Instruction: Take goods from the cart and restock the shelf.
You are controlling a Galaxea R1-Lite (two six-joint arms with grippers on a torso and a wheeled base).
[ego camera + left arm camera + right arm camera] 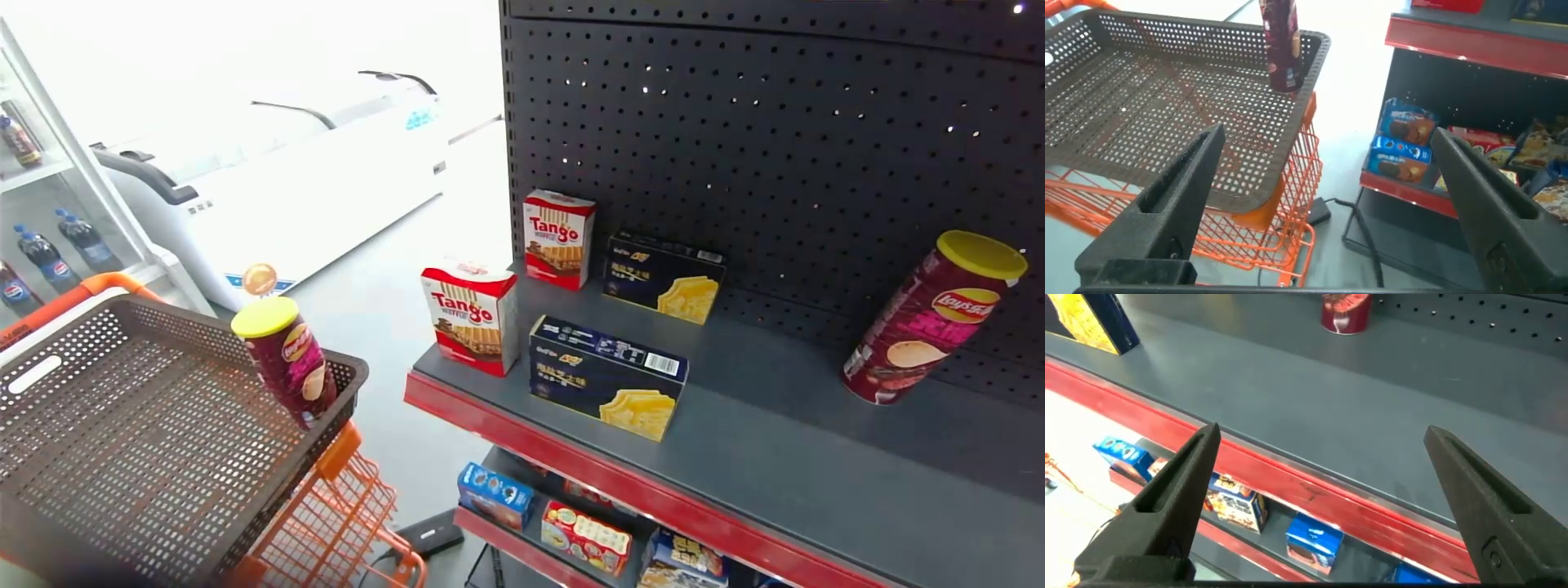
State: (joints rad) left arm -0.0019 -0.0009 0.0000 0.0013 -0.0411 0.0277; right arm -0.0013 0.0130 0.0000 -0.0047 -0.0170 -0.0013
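Left tool point(1327, 133), right tool point(1323, 431): matte black, tapered wedge fingers point(1180, 196)

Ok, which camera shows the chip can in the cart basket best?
Head view: the chip can shows nearly whole, standing in the basket corner. Left wrist view crops its top; right wrist view faces the shelf.

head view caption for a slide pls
A chip can stands in the cart basket while a second can sits on the shelf

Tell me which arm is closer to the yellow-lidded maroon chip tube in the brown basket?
Left. The left gripper faces the brown perforated basket, with the maroon chip tube at its corner; the right gripper hangs over the grey shelf by its red edge.
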